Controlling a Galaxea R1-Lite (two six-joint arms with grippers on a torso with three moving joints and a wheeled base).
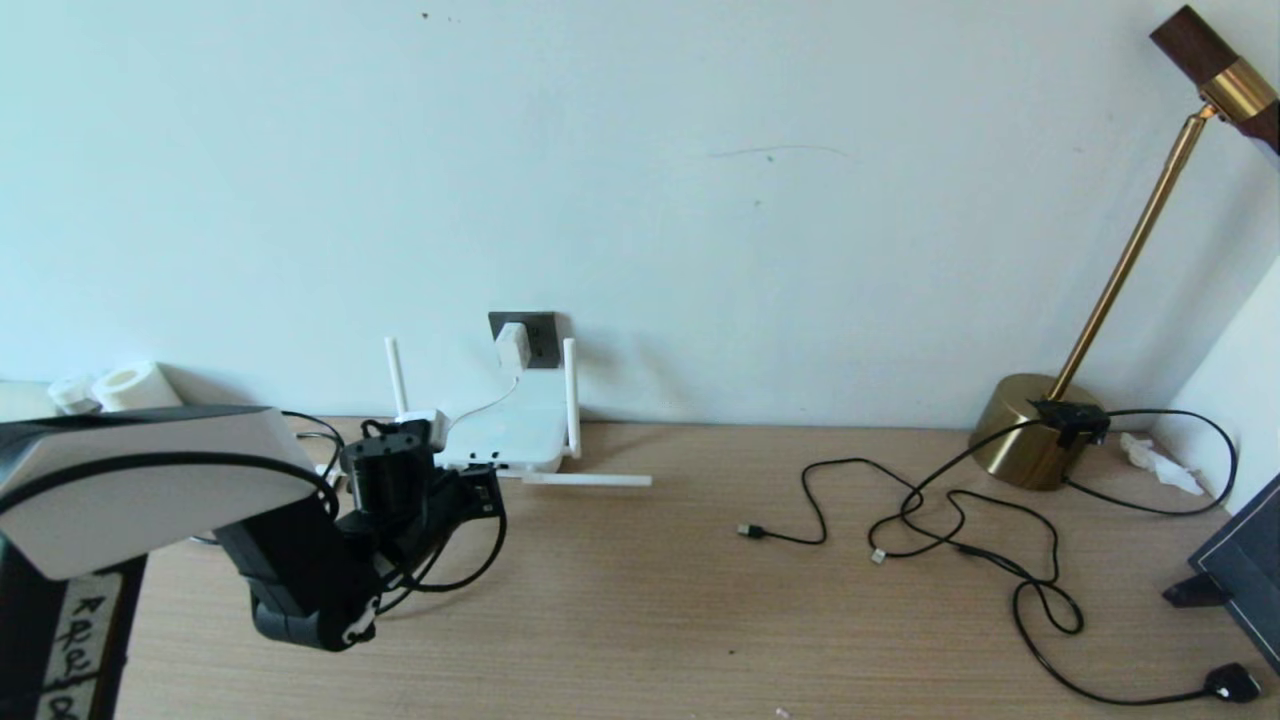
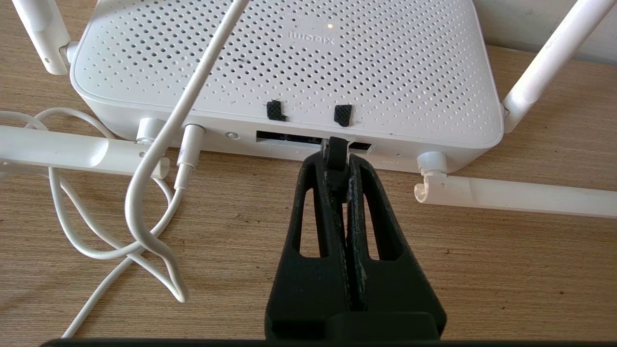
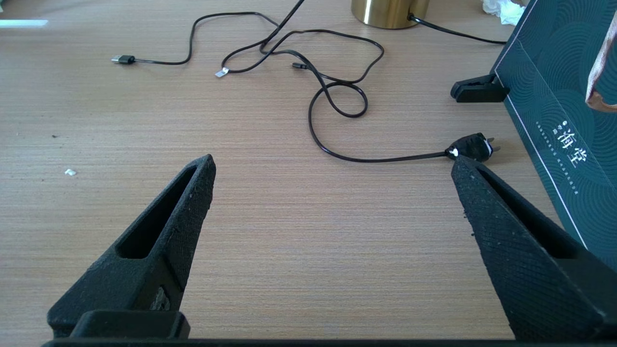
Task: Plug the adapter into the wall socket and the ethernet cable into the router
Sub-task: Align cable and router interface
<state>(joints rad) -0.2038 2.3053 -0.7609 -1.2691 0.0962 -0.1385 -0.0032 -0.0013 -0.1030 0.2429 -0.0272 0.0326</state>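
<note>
The white router [image 1: 510, 435] lies flat against the wall below the dark grey wall socket [image 1: 540, 338]. The white adapter [image 1: 512, 345] sits in the socket, and its thin white cord [image 2: 144, 193] runs down to the router's edge. My left gripper [image 2: 336, 161] is shut on the ethernet cable's black connector [image 2: 336, 147], with the connector's tip at a dark port slot on the router [image 2: 289, 62]. The black ethernet cable [image 1: 480, 565] loops behind the left wrist. My right gripper [image 3: 332, 164] hovers open over bare table, out of the head view.
One router antenna [image 1: 585, 480] lies flat on the table. A brass lamp [image 1: 1035, 430] stands at the far right with thin black cords [image 1: 960, 520] and a black plug [image 1: 1232, 683] spread in front. A dark box [image 1: 1240, 560] stands at the right edge.
</note>
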